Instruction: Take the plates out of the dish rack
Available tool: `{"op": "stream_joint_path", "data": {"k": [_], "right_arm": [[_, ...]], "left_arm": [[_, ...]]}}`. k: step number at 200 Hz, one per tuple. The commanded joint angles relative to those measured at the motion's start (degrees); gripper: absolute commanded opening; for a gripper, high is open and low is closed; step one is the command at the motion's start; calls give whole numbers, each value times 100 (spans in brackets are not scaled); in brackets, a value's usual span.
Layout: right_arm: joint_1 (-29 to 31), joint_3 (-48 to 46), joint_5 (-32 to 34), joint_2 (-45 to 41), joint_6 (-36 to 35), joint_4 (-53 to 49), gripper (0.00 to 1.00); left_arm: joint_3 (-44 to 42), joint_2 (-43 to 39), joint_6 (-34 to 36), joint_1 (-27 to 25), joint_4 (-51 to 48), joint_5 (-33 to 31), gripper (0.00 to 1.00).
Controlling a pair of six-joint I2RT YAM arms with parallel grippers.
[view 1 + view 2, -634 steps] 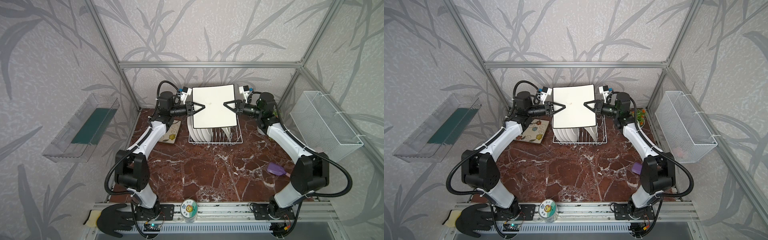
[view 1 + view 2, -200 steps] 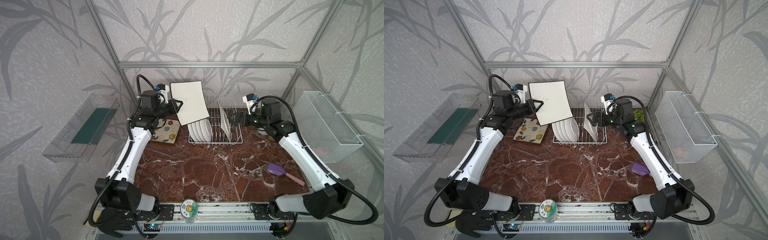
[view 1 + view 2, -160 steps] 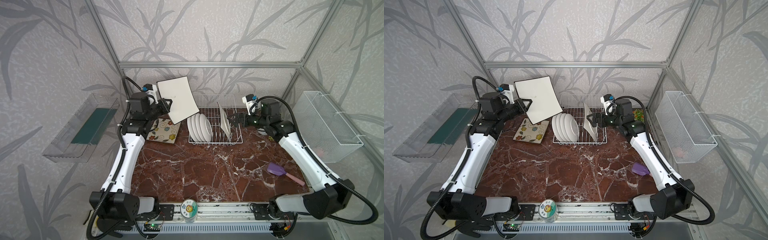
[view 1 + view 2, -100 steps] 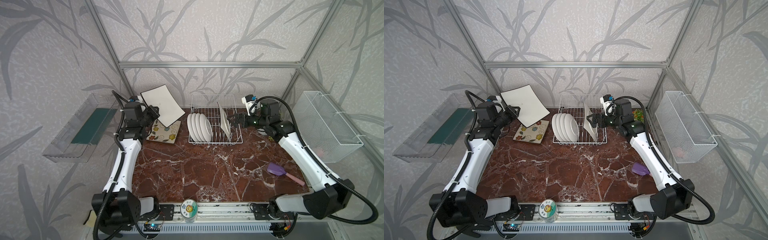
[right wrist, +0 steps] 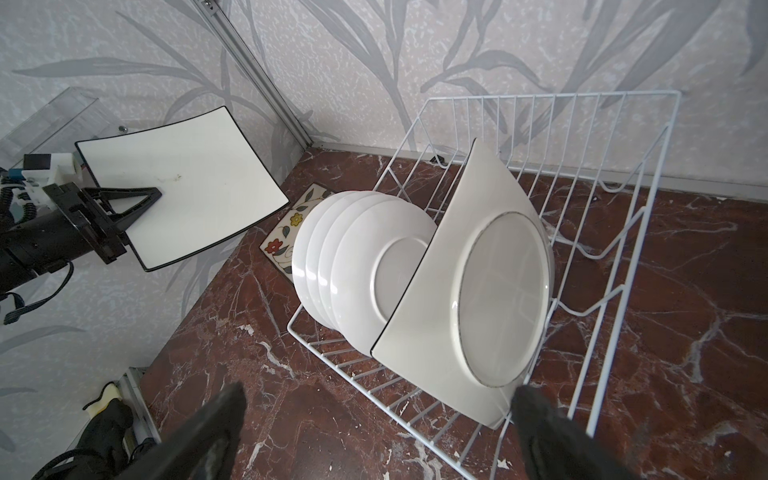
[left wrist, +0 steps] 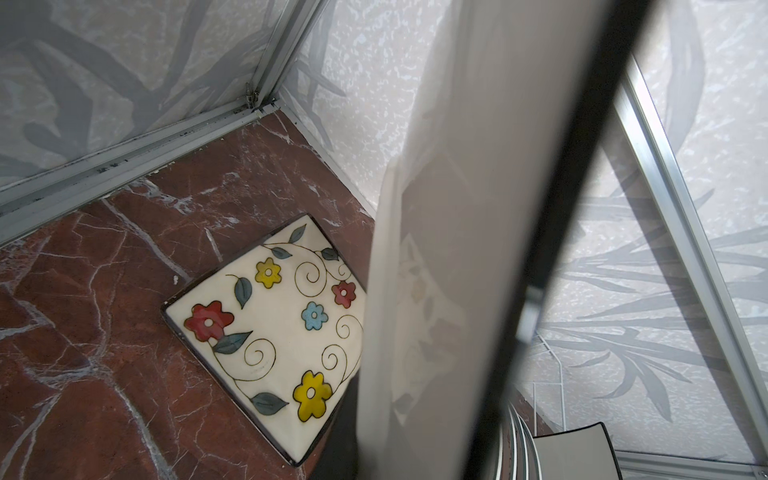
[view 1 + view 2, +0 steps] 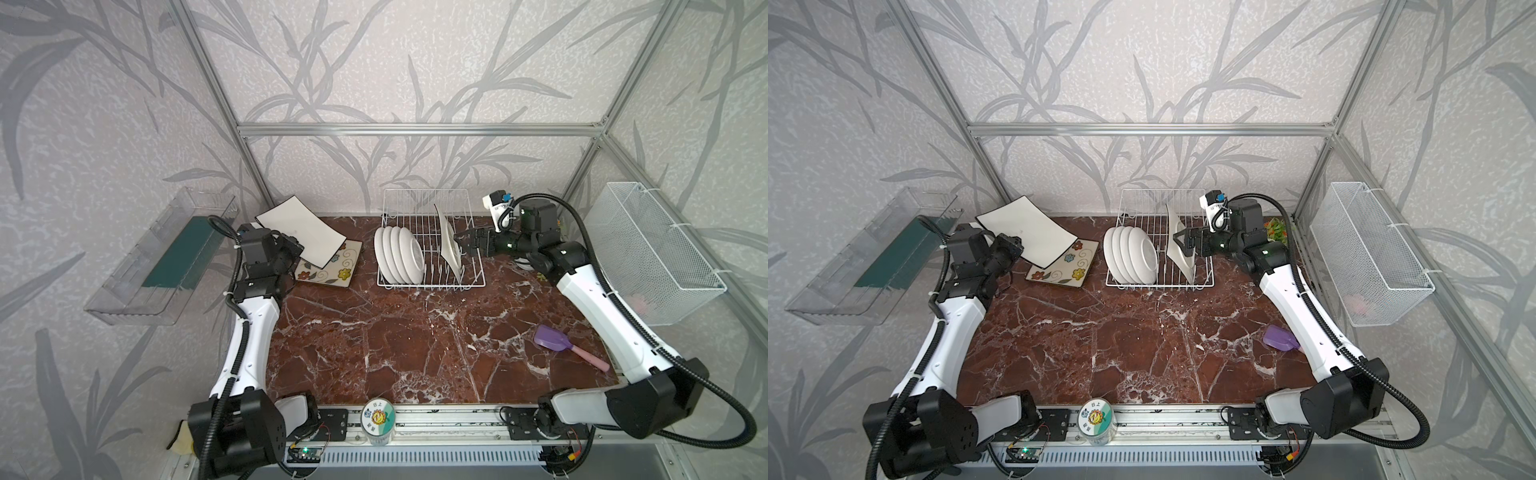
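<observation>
Your dish rack (image 7: 415,214) holds a row of round plates (image 7: 399,257) and a leaning square plate (image 7: 451,245). Left gripper (image 7: 299,249) clamps a black-rimmed plate (image 7: 301,230) above the floral plate (image 7: 332,272). Right gripper (image 7: 462,244) gapes empty beside the rack.

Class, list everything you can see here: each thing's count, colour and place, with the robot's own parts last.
table: 1, red-brown marble.
rack: 1, white wire, table's back.
round plates: 4, white, rack's left half.
square plate: 1, cream, rack's right half.
floral plate: 1, cream, flat, left of rack.
held plate: 1, white, black-edged, above floral plate.
scoop: 1, purple, table's right.
tray: 1, clear, left wall; green sheet inside.
basket: 1, white mesh, right wall.
jar: 1, white-green lid, front rail.
left gripper: 1, black, shut on held plate.
right gripper: 1, black, open, beside square plate.
</observation>
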Motion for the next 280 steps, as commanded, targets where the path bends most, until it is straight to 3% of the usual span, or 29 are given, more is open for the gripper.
{"op": "stream_joint_path", "data": {"k": [1,118,280], "right_arm": [[31,191,-15,-100,-124,-113,99],[39,112,27,-135,-236,-212,99],[39,35,67,-201,-241,-206,99]], "left_arm": [[-96,-188,-381,43,1399,26,0],[-1246,392,-1221,87,3404,156,0],[-1641,1400,-1559,104,4904,472,0]]}}
